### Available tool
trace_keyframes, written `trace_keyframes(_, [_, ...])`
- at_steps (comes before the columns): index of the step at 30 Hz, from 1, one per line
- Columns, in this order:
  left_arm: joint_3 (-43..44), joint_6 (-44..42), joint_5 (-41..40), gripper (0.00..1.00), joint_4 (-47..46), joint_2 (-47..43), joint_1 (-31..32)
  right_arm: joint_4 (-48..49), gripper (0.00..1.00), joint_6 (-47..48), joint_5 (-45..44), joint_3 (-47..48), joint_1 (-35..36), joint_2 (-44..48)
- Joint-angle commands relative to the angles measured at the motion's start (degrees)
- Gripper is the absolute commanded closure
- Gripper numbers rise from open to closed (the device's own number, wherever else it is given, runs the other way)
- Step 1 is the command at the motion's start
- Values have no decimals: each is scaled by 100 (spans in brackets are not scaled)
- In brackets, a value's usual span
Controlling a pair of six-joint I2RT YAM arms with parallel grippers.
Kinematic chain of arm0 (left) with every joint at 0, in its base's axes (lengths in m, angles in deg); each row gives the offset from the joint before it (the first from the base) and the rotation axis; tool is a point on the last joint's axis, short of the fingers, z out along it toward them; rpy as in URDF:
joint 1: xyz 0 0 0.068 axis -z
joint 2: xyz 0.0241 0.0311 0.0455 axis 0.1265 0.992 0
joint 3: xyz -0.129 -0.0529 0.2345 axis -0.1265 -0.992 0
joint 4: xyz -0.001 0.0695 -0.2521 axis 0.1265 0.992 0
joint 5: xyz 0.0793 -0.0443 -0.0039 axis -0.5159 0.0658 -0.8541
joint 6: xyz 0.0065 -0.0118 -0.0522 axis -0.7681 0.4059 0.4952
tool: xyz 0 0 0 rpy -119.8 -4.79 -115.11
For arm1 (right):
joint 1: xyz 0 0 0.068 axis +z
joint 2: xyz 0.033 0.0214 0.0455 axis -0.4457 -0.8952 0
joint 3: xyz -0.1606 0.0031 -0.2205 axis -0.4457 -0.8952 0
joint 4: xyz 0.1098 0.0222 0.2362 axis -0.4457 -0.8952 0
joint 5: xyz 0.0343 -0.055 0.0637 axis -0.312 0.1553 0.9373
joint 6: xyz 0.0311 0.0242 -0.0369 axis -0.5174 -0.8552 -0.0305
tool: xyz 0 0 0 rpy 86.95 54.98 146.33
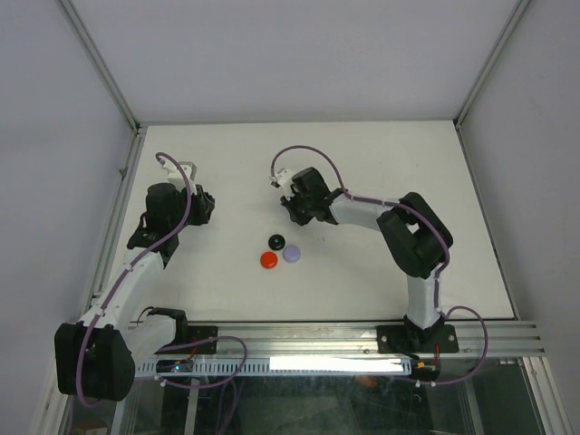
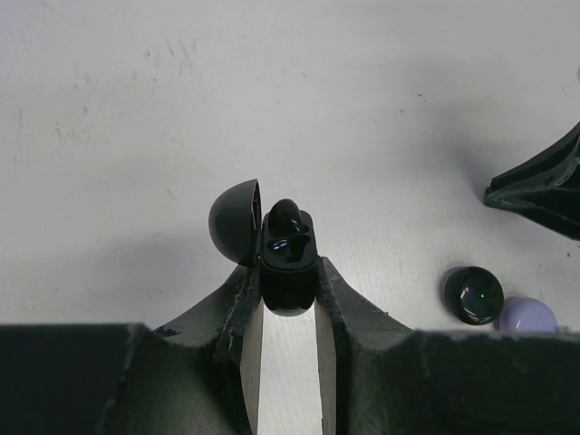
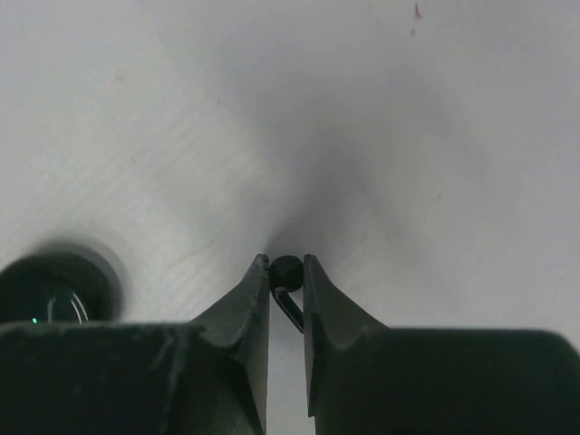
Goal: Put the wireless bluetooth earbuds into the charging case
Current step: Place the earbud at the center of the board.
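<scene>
Earbud (image 3: 286,269): I saw it pinched in right gripper (image 3: 286,263).
Case (image 2: 290,272): open, clamped in left gripper (image 2: 286,267), at right gripper's 9 o'clock.

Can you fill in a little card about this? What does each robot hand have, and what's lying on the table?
Left gripper: shut on a black case, with its lid flipped open
Right gripper: shut on a tiny black earbud
Lying on the table: black disc, red disc, lilac disc, close together between the two arms
Earbud in the case: not yet, the two grippers are apart
</scene>
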Motion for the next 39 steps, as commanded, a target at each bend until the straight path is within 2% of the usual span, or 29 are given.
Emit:
trace_keyframes(1, [139, -118, 254, 97, -343, -15, -75, -977, 87, -315, -227, -129, -103, 598])
trace_keyframes(10, [130, -111, 504, 97, -426, -45, -79, -2330, 82, -487, -489, -329, -135, 1007])
trace_keyframes(21, [87, -106, 587, 96, -482, -141, -81, -3231, 63, -767, -618, 516, -133, 860])
trace_keyframes(32, [78, -95, 622, 96, -493, -156, -75, -3981, 61, -1437, -916, 1101, -34, 499])
trace_keyframes(39, [86, -84, 679, 96, -511, -140, -76, -3960, 61, -1988, -1032, 1030, -21, 393])
